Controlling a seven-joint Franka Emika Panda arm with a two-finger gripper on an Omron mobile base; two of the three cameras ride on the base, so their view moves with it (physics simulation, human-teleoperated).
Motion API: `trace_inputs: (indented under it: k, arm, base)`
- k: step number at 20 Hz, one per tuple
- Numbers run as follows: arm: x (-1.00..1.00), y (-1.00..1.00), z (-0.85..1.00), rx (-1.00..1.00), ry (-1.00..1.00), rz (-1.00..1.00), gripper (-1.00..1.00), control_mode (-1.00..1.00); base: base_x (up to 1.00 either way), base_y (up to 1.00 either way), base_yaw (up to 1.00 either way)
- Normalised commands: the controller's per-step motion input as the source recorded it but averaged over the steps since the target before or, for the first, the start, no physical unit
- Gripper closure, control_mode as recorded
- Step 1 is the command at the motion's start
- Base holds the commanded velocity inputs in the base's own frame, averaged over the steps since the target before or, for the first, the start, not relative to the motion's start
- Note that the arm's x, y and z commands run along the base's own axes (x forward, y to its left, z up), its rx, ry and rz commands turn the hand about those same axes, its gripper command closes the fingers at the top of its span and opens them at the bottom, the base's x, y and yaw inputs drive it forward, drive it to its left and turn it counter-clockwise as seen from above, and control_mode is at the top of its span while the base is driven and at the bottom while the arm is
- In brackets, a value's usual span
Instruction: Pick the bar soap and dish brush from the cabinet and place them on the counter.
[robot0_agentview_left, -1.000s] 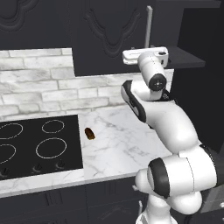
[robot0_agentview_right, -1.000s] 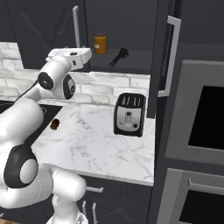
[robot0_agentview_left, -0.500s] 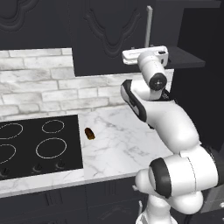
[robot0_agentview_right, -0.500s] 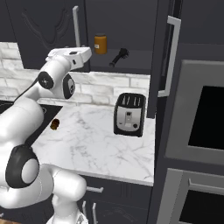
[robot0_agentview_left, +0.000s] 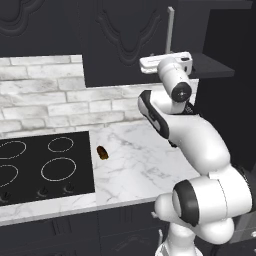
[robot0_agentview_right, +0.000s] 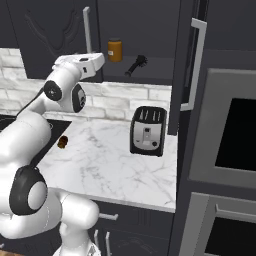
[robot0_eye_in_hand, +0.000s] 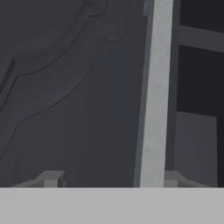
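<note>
hand view: jaws (robot0_eye_in_hand: 107, 179) spread astride the cabinet's silver bar handle (robot0_eye_in_hand: 155, 92); right base view: the dish brush (robot0_agentview_right: 135, 65) looks light, rigid; pinch its thin handle.

A white brick backsplash (robot0_agentview_left: 65, 95) runs below and left of the pincer, above a black cooktop (robot0_agentview_left: 42, 167) with ring burners. A black toaster (robot0_agentview_right: 148, 131) stands lower right of the pincer. Farther right, a tall dark unit holds built-in ovens (robot0_agentview_right: 235, 135). Lighting is even and dim.
</note>
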Motion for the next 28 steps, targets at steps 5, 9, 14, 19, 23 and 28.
trace_inputs:
  k: [5,9,14,19,23,28]
  arm:
    - [0.32,-0.26,-0.05,0.00,0.00,0.00,1.00,-1.00]
    - [0.29,-0.39,0.00,0.00,0.02,-0.01,1.00,-1.00]
    - [0.24,-0.35,0.00,0.00,0.03,-0.01,1.00,-1.00]
    - [0.19,-0.37,0.00,0.02,0.03,0.00,1.00,-1.00]
    - [0.11,-0.43,0.00,0.04,0.03,0.00,1.00,-1.00]
    - [0.15,-0.43,0.00,0.04,0.03,0.03,1.00,-1.00]
  base:
    - [0.00,0.00,0.00]
    - [0.00,0.00,0.00]
    - [0.00,0.00,0.00]
    - [0.00,0.00,0.00]
    - [0.00,0.00,0.00]
    - [0.00,0.00,0.00]
